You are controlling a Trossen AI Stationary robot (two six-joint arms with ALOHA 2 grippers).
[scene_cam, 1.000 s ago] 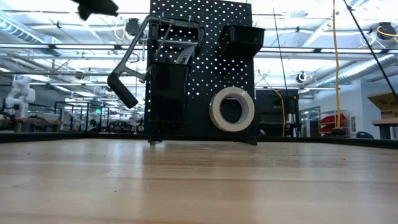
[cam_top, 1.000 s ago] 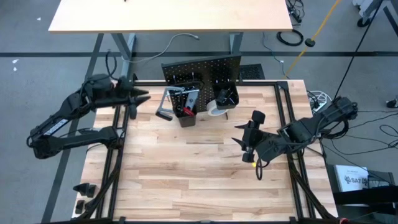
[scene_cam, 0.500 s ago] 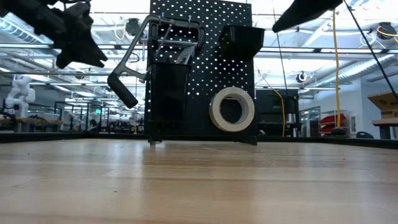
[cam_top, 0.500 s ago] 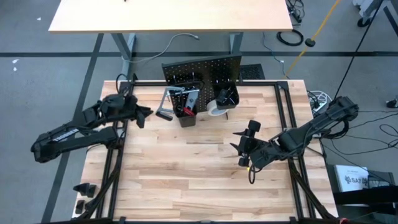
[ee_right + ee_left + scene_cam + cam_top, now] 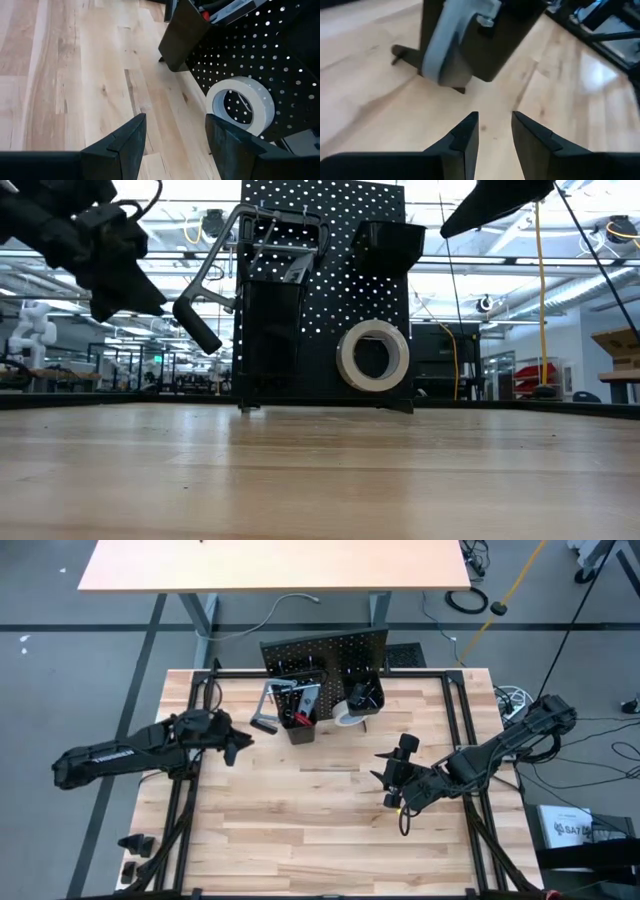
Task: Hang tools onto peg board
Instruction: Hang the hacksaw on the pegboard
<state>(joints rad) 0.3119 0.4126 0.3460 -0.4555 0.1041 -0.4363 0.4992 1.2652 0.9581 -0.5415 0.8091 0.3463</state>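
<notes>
The black peg board (image 5: 325, 660) stands upright at the table's far middle. A white tape roll (image 5: 373, 354) hangs low on its front. A grey hacksaw with a black handle (image 5: 212, 290) hangs at its left edge. A black bin (image 5: 300, 722) holds red-handled tools, and a second bin (image 5: 390, 242) sits higher on the right. My left gripper (image 5: 242, 748) is open in the air, left of and nearer than the board. My right gripper (image 5: 387, 780) is open above the table's right half, pointing left across the table.
Bare wooden tabletop (image 5: 300, 820) spreads in front of the board. Black frame rails (image 5: 185, 800) run along both table sides. Another table (image 5: 270, 565) stands beyond the far edge, with cables (image 5: 465, 600) on the floor.
My left gripper has come down and toward the table's near edge, rolling as it went, and now hangs left of the hacksaw's handle. My right gripper sank a little early in the second, then kept still. Both stay open. Nothing on the board has moved.
</notes>
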